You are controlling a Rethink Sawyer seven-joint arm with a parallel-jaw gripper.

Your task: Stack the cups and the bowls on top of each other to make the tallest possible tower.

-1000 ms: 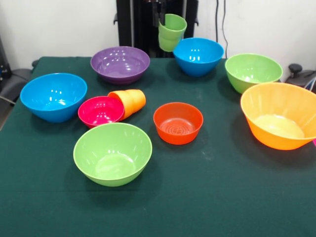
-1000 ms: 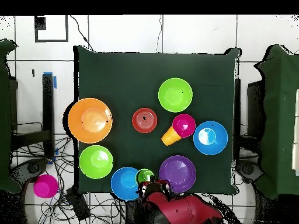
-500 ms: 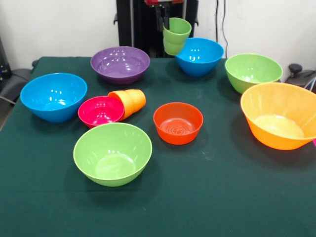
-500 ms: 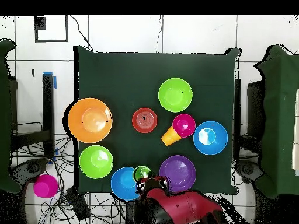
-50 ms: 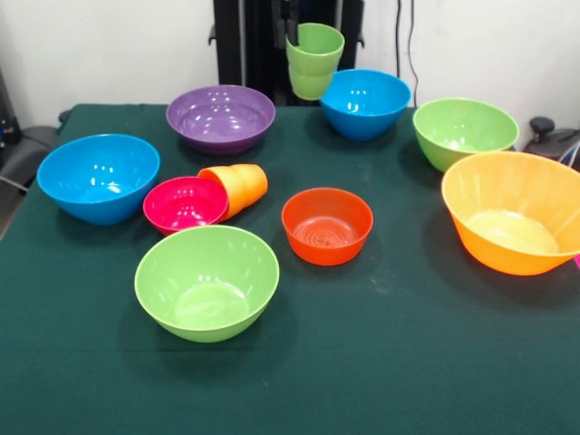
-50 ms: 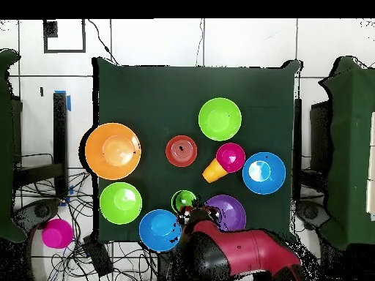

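The gripper [image 5: 292,20] holds the green cup [image 5: 314,59] aloft at top centre of the front view, apparently pinching its rim, though the fingers are mostly hidden; the orange cup [image 5: 239,187] lies tipped against the magenta bowl [image 5: 184,203] left of centre; a one-sided rim grip could let the cup swing or slip before placement.

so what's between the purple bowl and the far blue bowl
The light green cup, held up in the air by the end effector, hangs between the purple bowl and blue bowl, clearest in the front view.
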